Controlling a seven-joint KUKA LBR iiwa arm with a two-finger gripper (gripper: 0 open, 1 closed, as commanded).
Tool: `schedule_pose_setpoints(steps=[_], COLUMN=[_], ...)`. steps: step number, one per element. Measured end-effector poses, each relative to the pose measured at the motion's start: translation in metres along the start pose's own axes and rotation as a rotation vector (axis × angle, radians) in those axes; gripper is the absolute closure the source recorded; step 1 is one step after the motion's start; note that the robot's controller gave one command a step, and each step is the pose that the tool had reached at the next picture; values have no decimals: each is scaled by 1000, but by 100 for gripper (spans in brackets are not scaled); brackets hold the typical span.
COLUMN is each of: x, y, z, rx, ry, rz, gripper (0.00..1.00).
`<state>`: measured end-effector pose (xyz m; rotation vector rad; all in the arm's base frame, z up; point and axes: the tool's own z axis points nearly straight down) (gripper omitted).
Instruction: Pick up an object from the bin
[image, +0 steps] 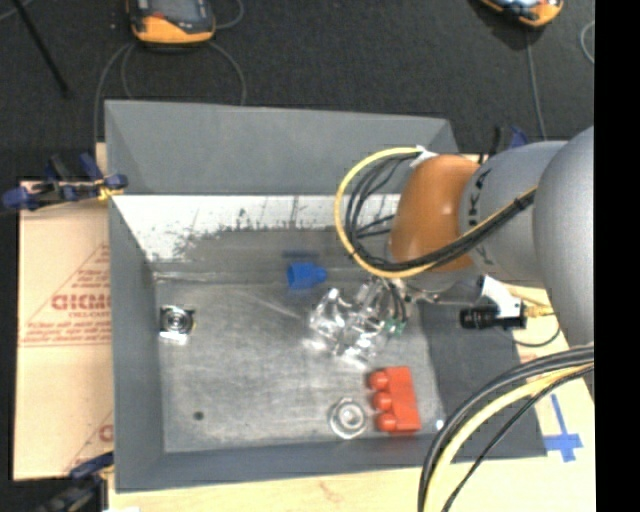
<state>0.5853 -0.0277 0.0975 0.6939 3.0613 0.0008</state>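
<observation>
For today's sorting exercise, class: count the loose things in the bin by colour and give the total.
Blue: 1, small block near the back wall.
Red: 1, studded brick at the front.
Clear or silvery: 3, crumpled piece by the gripper, round cap beside the brick, small round piece at the left.
Total: 5

A red studded block (393, 400) lies flat, its studs on its left side. Just to its left, almost touching, sits a clear round cap (347, 417). A small blue block (305, 274) lies well above and left of it. Far to its left, somewhat higher, rests a small silvery round piece (176, 322).
</observation>
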Motion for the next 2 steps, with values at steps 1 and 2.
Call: schedule_pose_setpoints(steps=[1,2], x=[-2,-3], y=[0,0], z=[-61,-104], rx=[-3,-2], ry=[-3,-1], rz=[-6,-14], gripper=[100,100])
